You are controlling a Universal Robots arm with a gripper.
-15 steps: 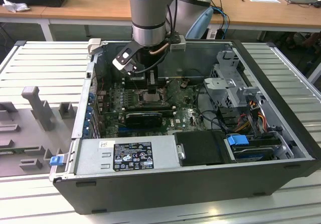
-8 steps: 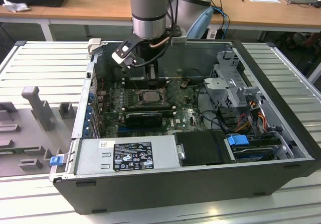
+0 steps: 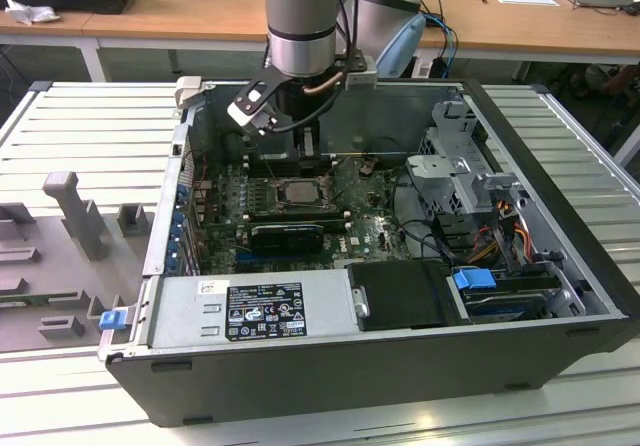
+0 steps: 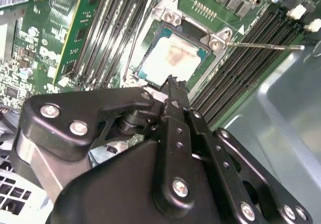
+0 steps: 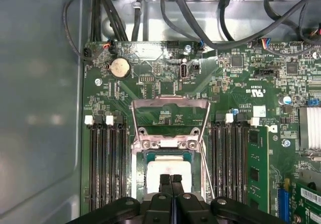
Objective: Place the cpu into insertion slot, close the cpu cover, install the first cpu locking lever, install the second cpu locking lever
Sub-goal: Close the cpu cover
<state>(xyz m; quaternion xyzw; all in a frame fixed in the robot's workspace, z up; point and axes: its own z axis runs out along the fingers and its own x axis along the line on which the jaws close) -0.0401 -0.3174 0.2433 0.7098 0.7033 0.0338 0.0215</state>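
Note:
The cpu point(image 5: 168, 170) lies flat in the insertion slot point(image 5: 138, 170) on the green motherboard, its silver top point(image 4: 173, 58) bare. The cpu cover point(image 5: 170, 102) stands swung up off the socket, and the board shows through its square cut-out. A thin locking lever point(image 4: 266, 46) sticks out sideways from the socket corner. My gripper point(image 5: 170, 180) hangs just over the chip's near edge with its two black fingers pressed together and nothing between them. In the exterior view the gripper point(image 3: 303, 149) sits inside the open case, above the socket point(image 3: 297, 192).
Long black memory slots point(image 5: 106, 163) run along both sides of the socket. A black graphics card point(image 3: 288, 234) lies in front of it, and the power supply point(image 3: 250, 306) beyond that. Cables point(image 5: 210, 18) and the grey case wall point(image 5: 40, 108) close in around the board.

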